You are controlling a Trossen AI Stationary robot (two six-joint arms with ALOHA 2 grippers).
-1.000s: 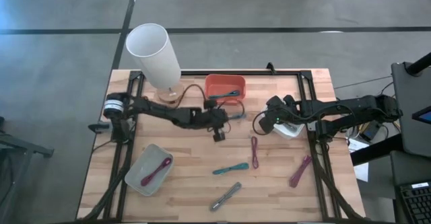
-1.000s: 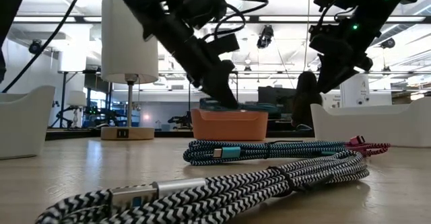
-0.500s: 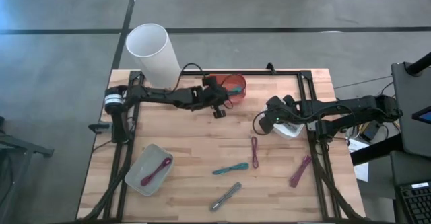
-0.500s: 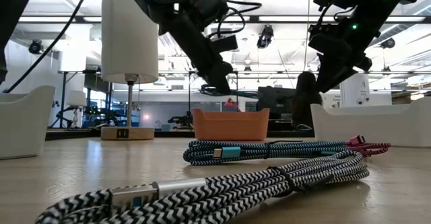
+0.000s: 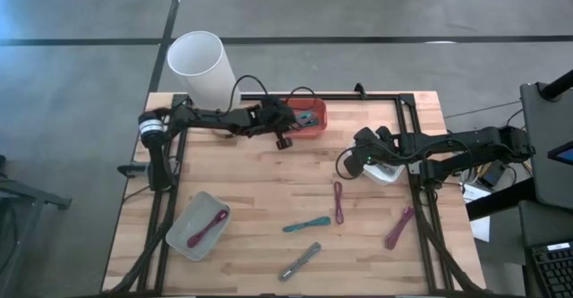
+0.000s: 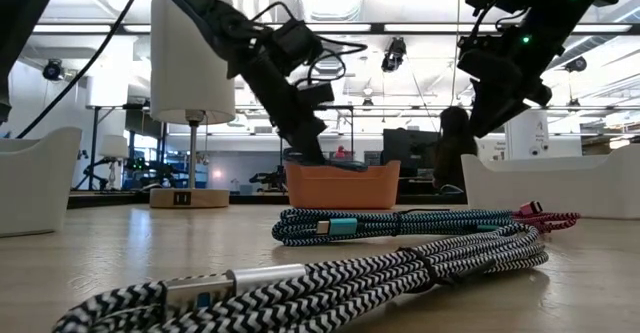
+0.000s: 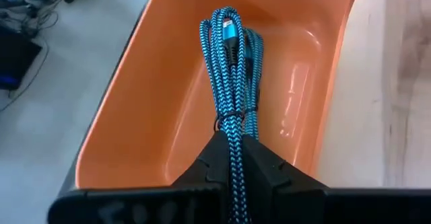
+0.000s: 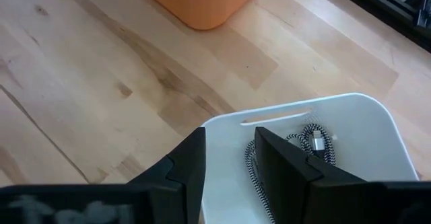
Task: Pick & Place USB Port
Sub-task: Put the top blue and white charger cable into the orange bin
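The blue cable point(image 7: 232, 83) hangs bundled from the left end effector point(image 7: 232, 158), whose fingers are pinched tight on it, and its free loop dangles inside the orange bin point(image 7: 145, 109) at the far edge of the counter point(image 5: 260, 200). It looks only a release away from being placed.

In the overhead view the left end effector point(image 5: 283, 137) sits at the bin's near-left rim. The right end effector point(image 8: 229, 158) hovers over a white tray point(image 8: 377, 126) at the counter's right side, its fingers slightly parted and gripping nothing; a black-and-white cable point(image 8: 306, 143) already lies in that tray.

A grey tray point(image 5: 183, 231) at the near left holds a maroon cable point(image 5: 208, 226), so some sorting appears done. Several remain loose on the counter: a purple cable point(image 5: 338, 200), a teal cable point(image 5: 306, 225), a grey cable point(image 5: 300, 261) and a pink cable point(image 5: 398, 228). By my judgement, the task is partway through. A white lamp point(image 5: 201, 70) stands at the far-left corner.
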